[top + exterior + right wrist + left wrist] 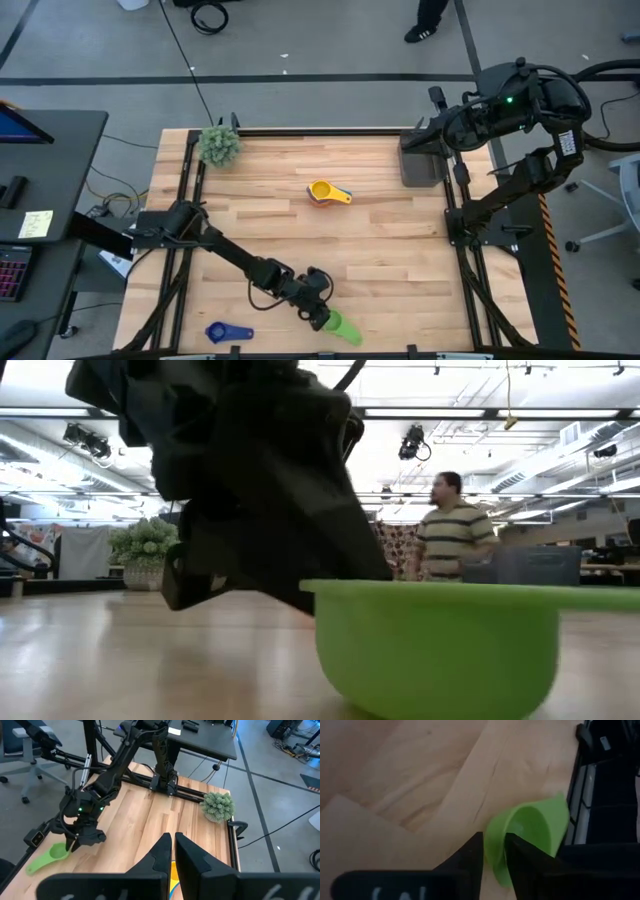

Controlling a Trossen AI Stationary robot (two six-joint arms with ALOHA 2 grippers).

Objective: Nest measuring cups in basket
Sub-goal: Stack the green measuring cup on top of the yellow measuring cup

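While gripping the green cup (343, 327), left pincer (318, 314) hugs table's (380, 250) near edge.

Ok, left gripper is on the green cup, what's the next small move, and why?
Probably lift it straight up. The left gripper has its fingers on either side of the green cup's rim, yet the cup sits on the table near the front edge, far from the basket.

Items shown: three separate groups of small plastic measuring cups, namely one green cup (343, 327), one dark blue cup (228, 333) and one yellow-topped nested stack (328, 192); one dark grey rectangular basket (420, 163); one fuzzy green plant-like ball (219, 146); two dark robot arms.
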